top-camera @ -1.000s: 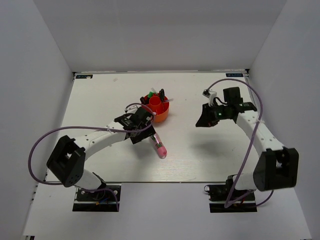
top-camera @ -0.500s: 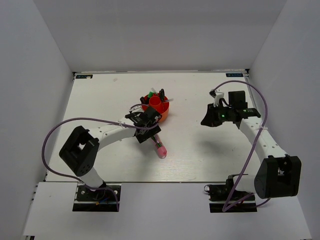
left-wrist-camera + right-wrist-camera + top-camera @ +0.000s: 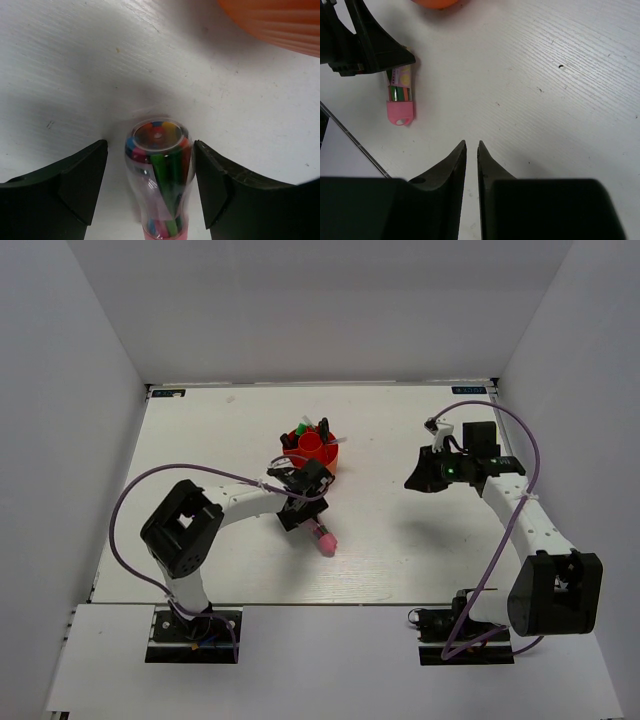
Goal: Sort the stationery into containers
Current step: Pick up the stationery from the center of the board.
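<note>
Sliding rightward since the earlier frame, the left end effector (image 3: 305, 508) now straddles the clear, pink-ended tube of coloured pens or pencils at frame centre. Its jaws are wide open either side, fingers (image 3: 75, 185) clear of the barrel, no grip. The tube lies flat on the tabletop (image 3: 200, 440), just below the orange-red organiser (image 3: 328, 465). Long axis runs upper left to lower right, pink end lower right. Right end effector (image 3: 416, 480), centre right, shifted slightly right; jaws barely parted, holding nothing.

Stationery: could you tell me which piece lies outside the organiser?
The clear, pink-ended tube of coloured pens or pencils, flat beside the orange organiser; the others stand inside it.
</note>
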Robot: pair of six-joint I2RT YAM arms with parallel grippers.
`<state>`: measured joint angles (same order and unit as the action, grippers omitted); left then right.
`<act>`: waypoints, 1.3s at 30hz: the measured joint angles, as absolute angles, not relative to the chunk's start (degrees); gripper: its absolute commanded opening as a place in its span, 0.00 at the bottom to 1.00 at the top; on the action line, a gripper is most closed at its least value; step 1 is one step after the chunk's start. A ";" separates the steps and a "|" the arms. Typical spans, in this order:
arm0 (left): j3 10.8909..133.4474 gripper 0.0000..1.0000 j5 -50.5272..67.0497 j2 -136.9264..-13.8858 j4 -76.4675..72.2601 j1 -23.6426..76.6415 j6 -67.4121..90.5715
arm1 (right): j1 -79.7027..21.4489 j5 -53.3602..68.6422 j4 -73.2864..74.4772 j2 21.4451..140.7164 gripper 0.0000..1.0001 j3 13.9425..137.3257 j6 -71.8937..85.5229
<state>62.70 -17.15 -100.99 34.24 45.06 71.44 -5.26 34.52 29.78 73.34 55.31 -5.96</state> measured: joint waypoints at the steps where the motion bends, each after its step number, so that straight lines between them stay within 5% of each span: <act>1: 63.00 0.80 -17.19 -101.51 34.41 45.17 71.48 | -5.13 34.72 29.76 73.34 0.18 55.31 -5.93; 7: 65.56 0.71 -17.28 -103.44 36.45 45.60 71.75 | -4.03 35.57 29.69 73.34 0.18 55.02 -5.65; 13: 65.73 0.45 -17.34 -103.53 37.98 45.95 71.99 | -3.11 36.84 29.63 73.34 0.19 54.52 -4.93; 19: 65.71 0.00 -17.23 -103.33 38.54 45.98 71.70 | -2.22 38.39 29.39 73.34 0.59 54.52 -4.56; 39: 84.79 0.00 -28.47 -89.65 44.31 48.51 39.81 | -1.19 42.44 29.41 73.67 0.60 54.52 -4.84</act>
